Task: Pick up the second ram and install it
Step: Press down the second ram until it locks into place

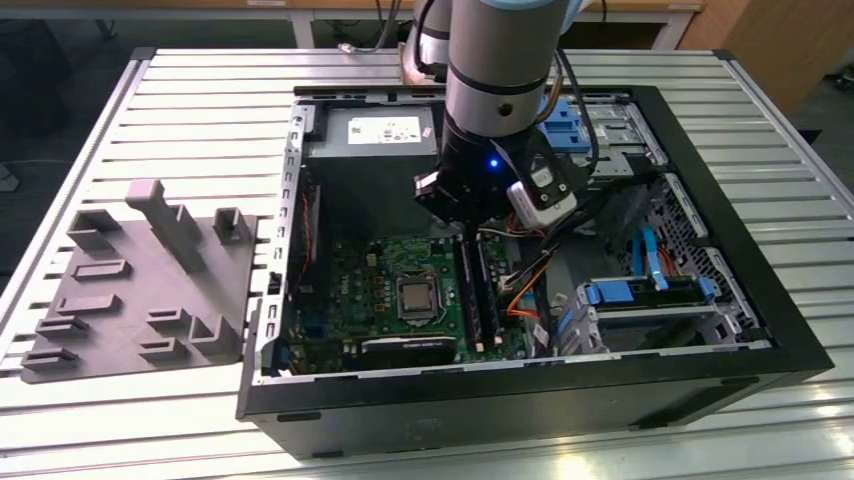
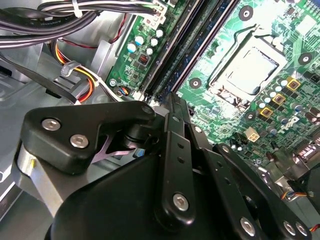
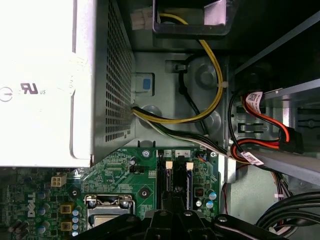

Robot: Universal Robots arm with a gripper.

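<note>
Black linkage bars and bolt heads of the tool point(image 2: 172, 97) crowd the second wrist view, and its two fingers point(image 2: 170, 145) run together to one narrow tip with no gap between them. That tip sits just over the long black slots point(image 2: 176, 52) of the green motherboard point(image 2: 220, 45), beside the metal processor socket point(image 2: 248, 67). Bundled black cables point(image 2: 60, 20) cross the corner. In the first wrist view the tool point(image 3: 167, 207) points straight along one slot, and the second ram point(image 3: 168, 181) stands on edge in it as a thin dark strip between white end clips. Its gold edge is hidden down in the slot, and a bluish board point(image 3: 189, 182) fills the neighbouring slot. This view also gives the perforated power supply point(image 3: 60, 80) and yellow wiring point(image 3: 212, 75). The exterior view shows the arm point(image 1: 497, 70) reaching down into the open computer case point(image 1: 721, 330), with the tool point(image 1: 467, 232) low over the slots, and a grey moulded fixture point(image 1: 140, 280) lying on the slatted surface point(image 1: 200, 110) at the exterior view's left.
</note>
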